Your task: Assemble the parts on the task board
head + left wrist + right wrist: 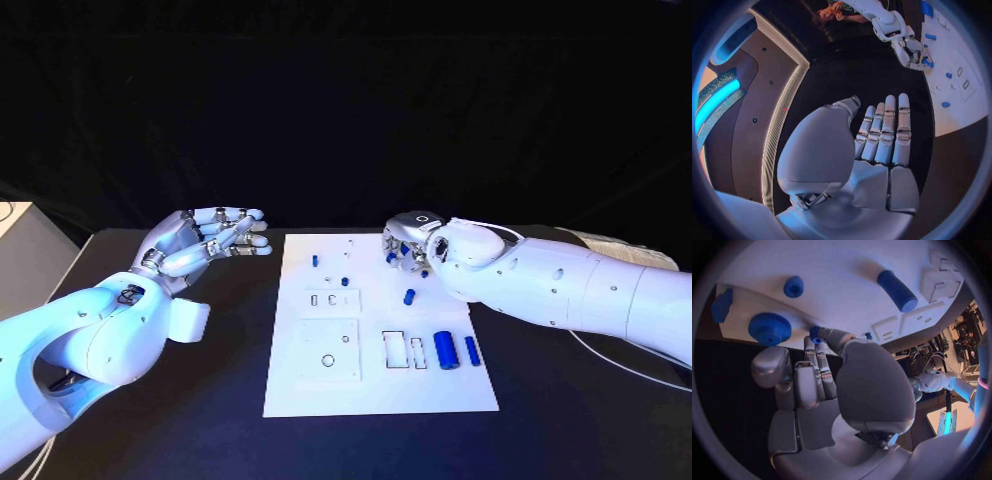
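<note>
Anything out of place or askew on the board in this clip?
Nothing stands out. The task board lies flat, blue parts rest on it, the right hand works at its far edge, and the left hand hovers beside it.

A black table [173,400] carries the work, backed by what looks like a dark curtain [346,100].

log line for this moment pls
left hand: open, beside task board | right hand: pinching small blue part at board's far edge | stage: assembly underway
</note>
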Available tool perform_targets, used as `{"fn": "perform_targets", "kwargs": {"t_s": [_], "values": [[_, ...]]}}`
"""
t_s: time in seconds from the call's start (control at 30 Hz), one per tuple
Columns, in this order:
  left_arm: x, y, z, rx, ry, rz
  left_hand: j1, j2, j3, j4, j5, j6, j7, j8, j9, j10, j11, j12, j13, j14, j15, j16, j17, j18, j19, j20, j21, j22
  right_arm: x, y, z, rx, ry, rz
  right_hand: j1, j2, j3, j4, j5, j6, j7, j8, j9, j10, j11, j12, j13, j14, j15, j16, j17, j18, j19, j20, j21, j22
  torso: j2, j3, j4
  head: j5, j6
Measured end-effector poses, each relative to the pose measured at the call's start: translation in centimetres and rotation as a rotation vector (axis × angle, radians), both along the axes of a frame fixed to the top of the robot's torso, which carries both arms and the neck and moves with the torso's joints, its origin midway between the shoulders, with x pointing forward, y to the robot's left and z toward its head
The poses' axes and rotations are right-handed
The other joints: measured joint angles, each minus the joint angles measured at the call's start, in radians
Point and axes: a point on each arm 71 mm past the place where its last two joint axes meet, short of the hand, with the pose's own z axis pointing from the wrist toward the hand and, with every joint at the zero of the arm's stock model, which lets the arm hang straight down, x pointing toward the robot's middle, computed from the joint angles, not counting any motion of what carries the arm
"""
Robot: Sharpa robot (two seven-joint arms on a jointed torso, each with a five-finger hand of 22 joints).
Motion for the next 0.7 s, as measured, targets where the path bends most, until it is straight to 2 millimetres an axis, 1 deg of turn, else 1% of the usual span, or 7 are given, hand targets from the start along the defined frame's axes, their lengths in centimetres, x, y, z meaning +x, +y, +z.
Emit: {"fn": "perform_targets", "kwargs": {"t_s": [0.07, 0.23, 0.4, 0.43, 0.6, 0.7], "values": [[0.0, 0.0, 0.0, 0.001, 0.001, 0.001, 0.0, 0.0, 0.0, 0.0, 0.0, 0.0, 0.0, 0.0, 0.0, 0.0, 0.0, 0.0, 0.0, 0.0, 0.0, 0.0, 0.0, 0.0, 0.0, 0.0, 0.0, 0.0, -0.1, 0.2, 0.3, 0.017, -0.02, 0.0, 0.0, 0.0, 0.0, 0.0, 0.008, 0.0, 0.0, 0.002, 0.003, 0.0, 0.0, -0.001, 0.0, 0.0, 0.0, 0.003, 0.0, 0.0, 0.0, 0.0, 0.005, 0.007, 0.0, 0.0, 0.0004, 0.0, 0.001], [0.1, 0.1, 0.0, 0.002, 0.001, 0.002, 0.0, 0.0, 0.0, 0.0, 0.0, 0.0, 0.0, 0.0, 0.0, 0.0, 0.0, 0.0, 0.0, 0.0, 0.0, 0.0, 0.001, 0.0, 0.0, 0.0, 0.0, 0.0, -0.1, 0.9, 1.1, 0.061, -0.075, -0.004, -0.001, 0.001, 0.004, -0.004, 0.011, 0.0, 0.0, 0.002, 0.008, 0.0, 0.0, -0.007, 0.0, 0.0, 0.0, 0.003, 0.002, 0.0, 0.0, 0.0, 0.007, 0.013, 0.001, 0.0, 0.0012, 0.0, 0.005], [0.1, 0.1, -0.1, 0.002, 0.001, 0.003, 0.0, 0.0, 0.0, 0.0, 0.0, 0.0, 0.0, 0.0, 0.0, 0.0, 0.0, 0.0, 0.0, 0.0, 0.0, 0.0, 0.001, 0.0, 0.0, 0.0, 0.001, 0.0, 0.1, 2.3, 1.8, 0.104, -0.138, -0.004, -0.001, 0.001, 0.008, -0.008, 0.015, 0.0, 0.0, 0.002, 0.009, 0.0, 0.0, -0.013, 0.0, 0.0, 0.0, 0.007, 0.004, 0.0, 0.0, -0.001, 0.021, 0.027, 0.003, -0.0004, 0.0022, 0.0, 0.008], [0.1, 0.1, -0.1, 0.002, 0.001, 0.003, 0.0, 0.0, 0.0, 0.0, 0.0, 0.0, 0.0, 0.0, 0.0, 0.0, 0.0, 0.0, 0.0, 0.0, 0.0, 0.0, 0.001, 0.0, 0.0, 0.0, 0.004, 0.0, 0.2, 2.6, 1.9, 0.11, -0.148, -0.005, -0.001, 0.001, 0.008, -0.008, 0.015, 0.0, 0.0, 0.002, 0.01, 0.0, 0.0, -0.013, 0.0, 0.0, 0.0, 0.007, 0.004, 0.0, 0.004, -0.004, 0.023, 0.031, 0.004, -0.0004, 0.0026, 0.0, 0.008], [0.1, 0.0, -0.1, 0.002, 0.001, 0.001, 0.0, 0.0, 0.0, 0.0, 0.0, 0.0, 0.0, 0.0, 0.0, 0.0, 0.0, 0.0, 0.0, 0.0, 0.0, 0.0, 0.001, 0.0, 0.0, 0.0, 0.004, 0.0, 0.7, 3.7, 2.2, 0.133, -0.189, -0.008, -0.001, 0.001, 0.008, -0.008, 0.015, 0.0, 0.0, 0.002, 0.012, 0.0, 0.0, -0.016, 0.0, 0.0, 0.0, 0.007, 0.004, 0.0, 0.004, -0.004, 0.028, 0.039, 0.005, -0.0006, 0.0031, -0.001, 0.01], [0.1, 0.0, -0.1, 0.002, 0.001, 0.0, 0.0, 0.0, 0.0, 0.0, 0.0, 0.0, 0.0, 0.0, 0.0, 0.0, 0.0, 0.0, 0.0, 0.0, 0.0, 0.0, 0.001, 0.0, 0.0, 0.0, 0.004, 0.0, 1.0, 4.3, 2.2, 0.14, -0.205, -0.009, -0.001, 0.001, 0.008, -0.008, 0.015, -0.001, 0.0, 0.002, 0.012, 0.0, 0.0, -0.017, 0.0, 0.0, 0.0, 0.007, 0.006, 0.0, 0.004, -0.004, 0.027, 0.04, 0.006, -0.0013, 0.0038, -0.003, 0.011]]}}
